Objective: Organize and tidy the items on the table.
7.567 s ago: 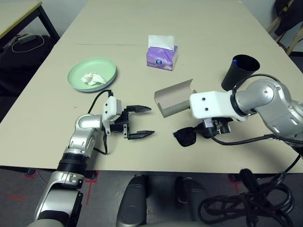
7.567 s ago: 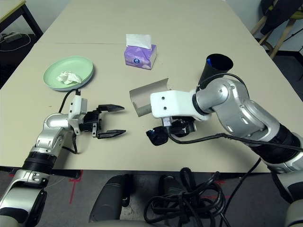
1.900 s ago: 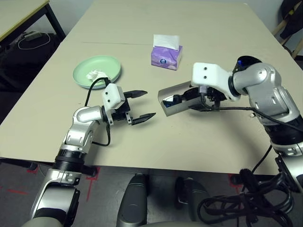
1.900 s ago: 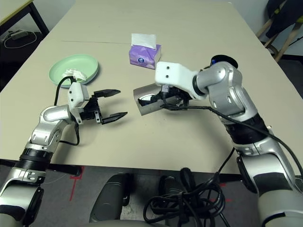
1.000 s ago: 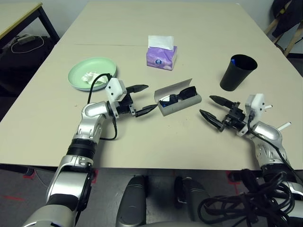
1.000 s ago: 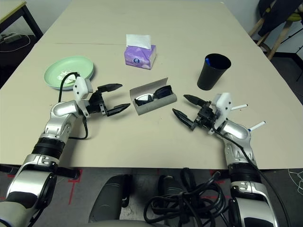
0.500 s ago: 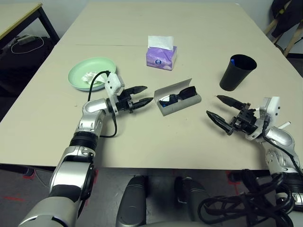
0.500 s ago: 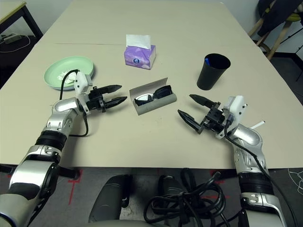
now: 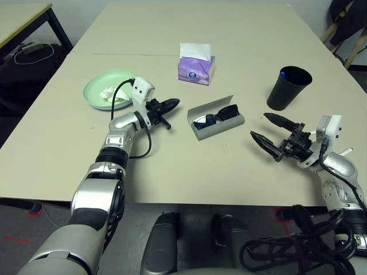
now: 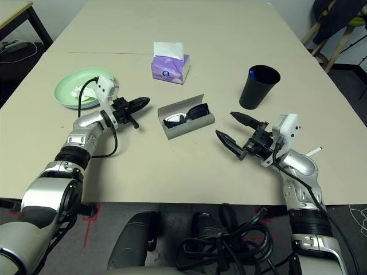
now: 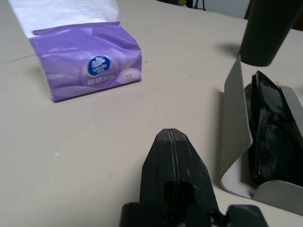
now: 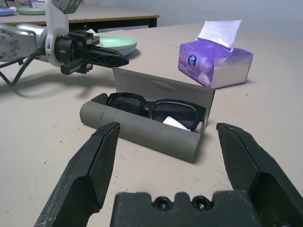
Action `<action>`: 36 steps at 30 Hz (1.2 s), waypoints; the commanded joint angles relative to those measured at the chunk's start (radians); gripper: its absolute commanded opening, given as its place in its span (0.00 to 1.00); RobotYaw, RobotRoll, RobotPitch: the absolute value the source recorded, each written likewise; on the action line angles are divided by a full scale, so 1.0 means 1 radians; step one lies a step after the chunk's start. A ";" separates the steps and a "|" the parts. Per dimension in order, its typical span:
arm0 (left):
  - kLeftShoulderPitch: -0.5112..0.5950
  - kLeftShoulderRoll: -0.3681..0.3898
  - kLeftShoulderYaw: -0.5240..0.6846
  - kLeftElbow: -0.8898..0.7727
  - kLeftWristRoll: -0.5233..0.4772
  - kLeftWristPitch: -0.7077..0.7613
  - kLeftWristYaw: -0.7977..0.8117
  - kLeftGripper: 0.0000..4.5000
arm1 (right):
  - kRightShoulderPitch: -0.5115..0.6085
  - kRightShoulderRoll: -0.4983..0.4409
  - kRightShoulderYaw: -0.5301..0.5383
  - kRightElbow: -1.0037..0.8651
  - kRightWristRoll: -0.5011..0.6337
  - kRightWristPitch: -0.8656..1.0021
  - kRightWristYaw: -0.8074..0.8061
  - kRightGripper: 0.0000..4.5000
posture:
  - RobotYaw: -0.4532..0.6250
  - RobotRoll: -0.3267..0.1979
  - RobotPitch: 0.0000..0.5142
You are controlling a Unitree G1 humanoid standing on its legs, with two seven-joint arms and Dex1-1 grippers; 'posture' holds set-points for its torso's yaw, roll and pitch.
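Open case (image 9: 215, 121) with sunglasses (image 9: 216, 115) on the tabletop (image 9: 229, 40). We judge its lid light, stiff; push its far edge. Left claw (image 9: 170, 104) clenched, empty; right claw (image 9: 268, 130) released.

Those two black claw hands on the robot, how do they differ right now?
The left gripper has its two fingers pressed shut into one point, holding nothing; the right gripper has its fingers spread wide apart, also holding nothing. The left one sits close beside the open glasses case, aimed at its raised lid; the right one hangs farther off, on the case's other side. Both are black, two-fingered, and point toward the case.
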 commanded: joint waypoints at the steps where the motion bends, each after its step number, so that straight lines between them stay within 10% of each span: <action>1: -0.007 -0.030 -0.036 -0.001 0.026 -0.036 -0.084 0.00 | 0.024 -0.012 -0.002 -0.015 0.003 -0.009 -0.010 1.00 | 0.47 0.62 0.26; 36: 0.144 -0.013 -0.105 -0.381 -0.036 0.075 -0.303 0.07 | 0.021 -0.027 0.005 -0.001 -0.006 -0.008 -0.030 1.00 | 0.48 0.62 0.24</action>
